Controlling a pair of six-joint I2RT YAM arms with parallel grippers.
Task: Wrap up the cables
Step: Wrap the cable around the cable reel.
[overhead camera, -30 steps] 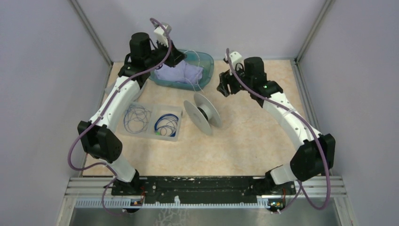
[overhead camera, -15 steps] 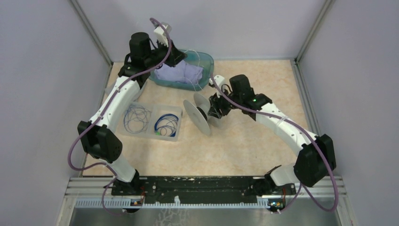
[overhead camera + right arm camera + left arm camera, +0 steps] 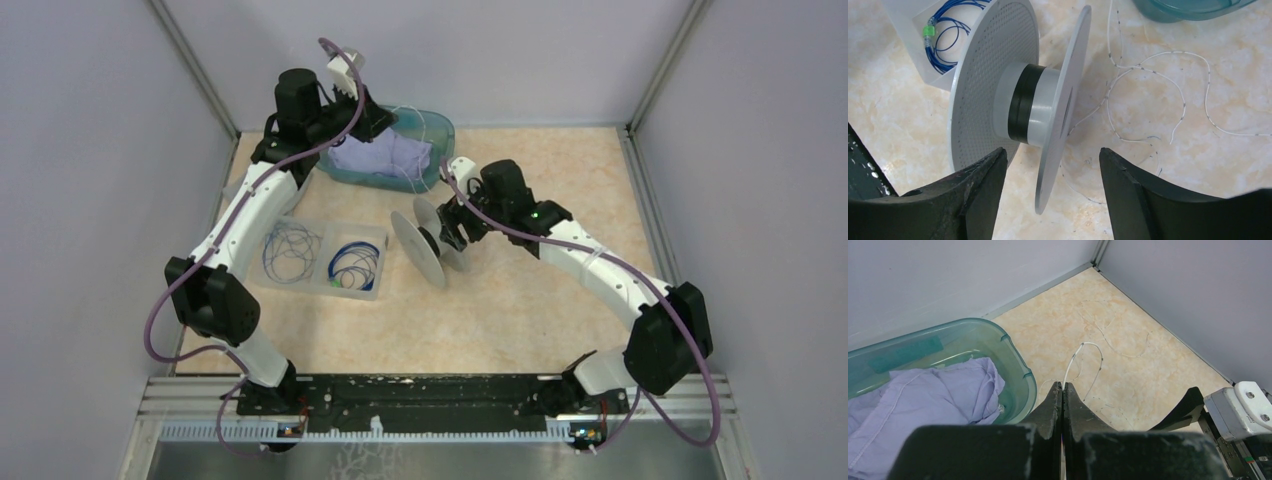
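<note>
At spool point(image 3: 1023, 105), moved in since before, straddling one flange with right fingers point(image 3: 983, 190) spread.
Pinching white cable point(image 3: 1083, 346) with left fingers point(image 3: 1048, 412) by teal bin point(image 3: 1015, 360); beige marbled counter point(image 3: 520, 300), grey walls point(image 3: 80, 150).

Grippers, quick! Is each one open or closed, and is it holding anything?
Left gripper: closed, pinching the whitish cable.
Right gripper: open around one rim of the spool, not gripping it.

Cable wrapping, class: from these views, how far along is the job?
Blue cables lie coiled in the tray. In hand: the left gripper is shut on the white cable, and the right gripper is open astride one flange of the spool. Left: the white cable sprawls loose on the table; none shows on the spool's hub, so winding seems not yet begun.
</note>
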